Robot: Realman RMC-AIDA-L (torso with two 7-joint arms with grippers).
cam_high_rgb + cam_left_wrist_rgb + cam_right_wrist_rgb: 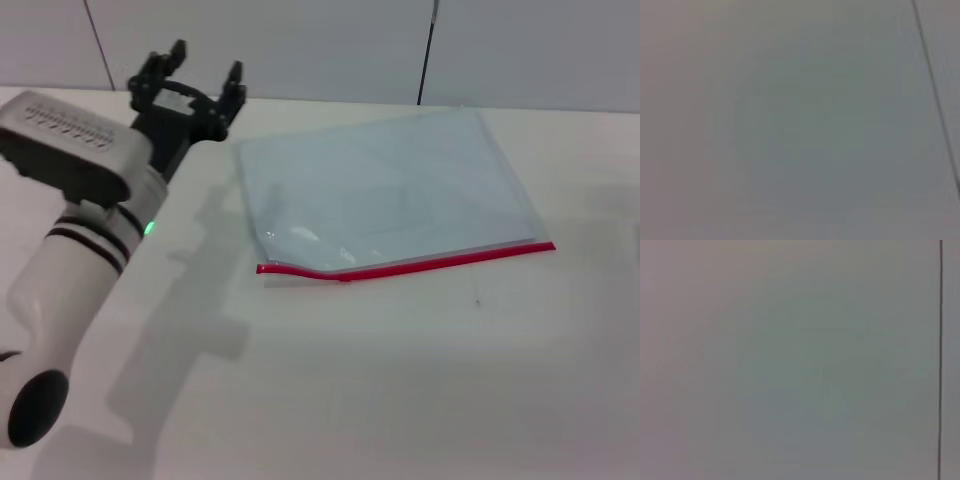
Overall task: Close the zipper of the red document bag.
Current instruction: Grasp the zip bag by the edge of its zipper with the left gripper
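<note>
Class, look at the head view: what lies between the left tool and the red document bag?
Nothing: only bare table separates the left tool from the red document bag. The head view shows this.

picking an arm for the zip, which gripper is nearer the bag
Left. The left gripper hovers just beyond the bag's far left corner, fingers open, not touching. The right gripper is out of view.

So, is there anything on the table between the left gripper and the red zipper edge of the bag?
Nothing visible does. The left gripper, open, is beyond the red document bag's far left corner; only bare table and the bag separate it from the zipper.
</note>
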